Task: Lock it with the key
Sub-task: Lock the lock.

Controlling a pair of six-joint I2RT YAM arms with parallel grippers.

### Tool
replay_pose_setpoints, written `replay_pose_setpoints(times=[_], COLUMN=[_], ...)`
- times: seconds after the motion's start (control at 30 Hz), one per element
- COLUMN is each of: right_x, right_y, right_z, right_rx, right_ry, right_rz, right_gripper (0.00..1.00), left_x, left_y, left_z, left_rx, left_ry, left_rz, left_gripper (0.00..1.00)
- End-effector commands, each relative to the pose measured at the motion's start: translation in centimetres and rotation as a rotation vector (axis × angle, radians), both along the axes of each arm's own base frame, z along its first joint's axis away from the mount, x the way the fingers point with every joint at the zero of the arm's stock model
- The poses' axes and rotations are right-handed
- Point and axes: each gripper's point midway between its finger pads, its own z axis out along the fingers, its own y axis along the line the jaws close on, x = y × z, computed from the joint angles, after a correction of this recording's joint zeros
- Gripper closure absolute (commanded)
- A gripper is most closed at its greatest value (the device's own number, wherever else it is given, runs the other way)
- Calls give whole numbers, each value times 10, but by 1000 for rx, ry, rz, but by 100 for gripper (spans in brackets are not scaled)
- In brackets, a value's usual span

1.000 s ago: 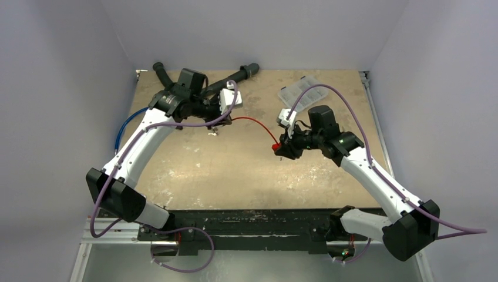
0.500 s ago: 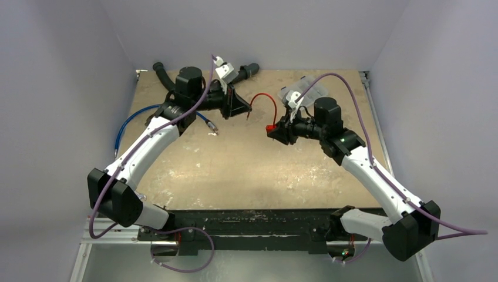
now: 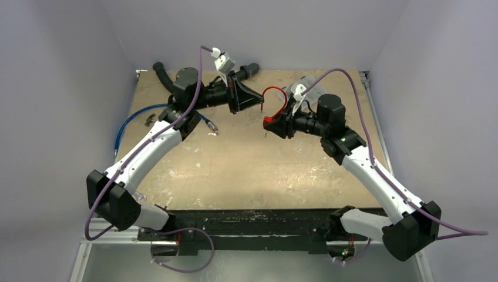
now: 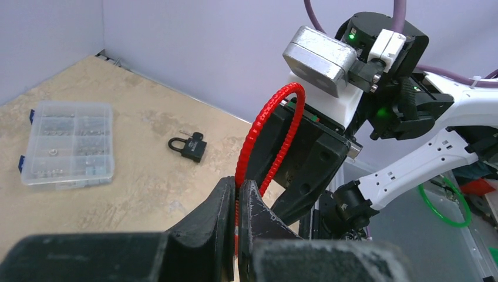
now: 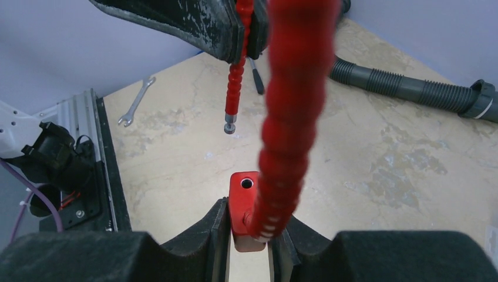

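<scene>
The red cable lock is held in the air between both grippers. My right gripper (image 3: 270,123) is shut on its small red lock body (image 5: 244,200), whose open hole faces up. The ribbed red cable (image 3: 273,91) arcs up from the body to my left gripper (image 3: 260,101), which is shut on the cable (image 4: 276,117) near its free end. The metal tip (image 5: 229,127) hangs below the left fingers (image 5: 194,20). The key is not clearly seen. A thin silvery bit (image 4: 185,133) lies by a black padlock (image 4: 191,148), too small to tell.
A clear organiser box (image 4: 67,143) lies at the back right of the table. A black hose (image 5: 411,88) runs along the back edge. A silver spanner (image 5: 136,101) and a blue cable (image 3: 132,117) lie at the left.
Both grippers have lifted the cable lock off the table. The left gripper swung right and up towards the right one. The cable went from stretched flat to a raised loop.
</scene>
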Motion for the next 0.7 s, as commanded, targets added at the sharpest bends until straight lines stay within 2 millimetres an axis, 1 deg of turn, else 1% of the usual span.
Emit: replay_pose_setpoints(times=[0.0, 0.17, 0.43, 0.67], right_x=[1, 2, 1, -5], right_y=[5, 4, 7, 9], right_z=[46, 53, 57, 53], right_rx=[106, 135, 150, 139], right_ry=[-96, -107, -106, -94], right_rz=[10, -10, 3, 35], right_gripper=[100, 100, 100, 100], left_x=[-23, -28, -31, -28], left_y=[-5, -9, -11, -11], left_z=[21, 17, 10, 9], left_rx=[-65, -69, -56, -52], left_ry=[-27, -7, 1, -15], left_rz=[-75, -95, -104, -89], left_gripper=[100, 100, 100, 100])
